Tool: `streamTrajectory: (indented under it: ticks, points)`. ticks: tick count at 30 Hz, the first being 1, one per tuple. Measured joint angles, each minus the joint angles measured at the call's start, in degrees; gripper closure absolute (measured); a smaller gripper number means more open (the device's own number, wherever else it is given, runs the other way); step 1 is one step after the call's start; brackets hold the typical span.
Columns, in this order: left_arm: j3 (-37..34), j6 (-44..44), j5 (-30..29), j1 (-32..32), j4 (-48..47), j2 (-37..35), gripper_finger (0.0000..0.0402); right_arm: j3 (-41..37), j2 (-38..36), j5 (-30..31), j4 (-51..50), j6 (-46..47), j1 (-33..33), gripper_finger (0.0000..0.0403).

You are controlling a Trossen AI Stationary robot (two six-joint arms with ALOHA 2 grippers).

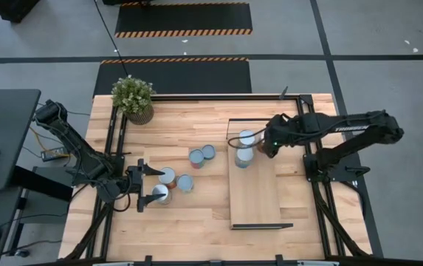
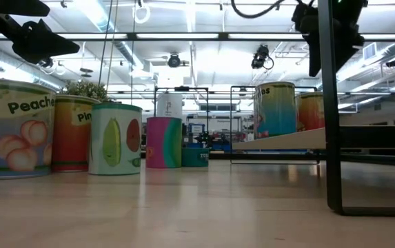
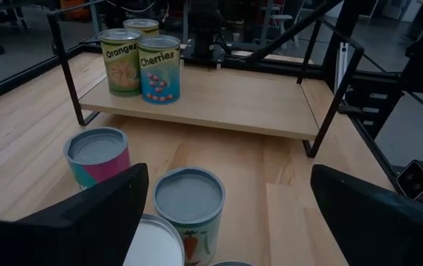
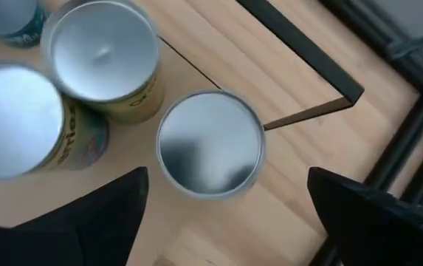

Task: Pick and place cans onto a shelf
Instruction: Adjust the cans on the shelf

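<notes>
Only left wrist: Oranges can [image 3: 125, 62], Cherries can [image 3: 159, 69]

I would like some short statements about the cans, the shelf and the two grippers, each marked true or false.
1. Three cans stand on the shelf. True.
2. The left gripper grips a can. False: its fingers are open around two cans on the table, gripping neither.
3. The potted plant stands on the shelf. False: it stands on the tabletop, at the far corner.
4. The right gripper hovers open above the cans on the shelf. True.
5. The Oranges can lies on its side. False: it stands upright.
</notes>
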Motion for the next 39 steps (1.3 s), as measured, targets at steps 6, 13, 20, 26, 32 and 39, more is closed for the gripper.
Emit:
streamTrajectory:
  ticks: [6,13,20,26,32,39]
  points:
    - [0.0,-0.1,-0.3,0.0,0.0,0.0,0.0017,-1.5,1.5,-1.8,4.4,-4.7,-2.7,0.0008]
    - [0.0,0.0,-0.4,0.0,0.0,0.0,0.0017,-1.6,4.7,-4.3,5.4,-8.4,-5.3,0.0004]
    - [0.0,-0.1,-0.4,0.0,0.0,0.0,0.0017,-1.5,5.9,-6.9,5.9,-9.7,-7.1,0.0003]
    - [0.0,-0.1,-0.4,0.0,-0.1,0.0,0.0017,-1.5,7.3,-7.6,6.1,-10.5,-8.1,0.0003]
    - [0.0,-0.1,-0.4,0.0,-0.2,0.0,0.0017,-1.5,9.1,-7.8,6.4,-11.4,-8.2,0.0005]
    - [0.0,-0.1,-0.4,0.0,-0.4,0.0,0.0017,-1.5,11.0,-8.0,6.5,-13.3,-8.2,0.0042]
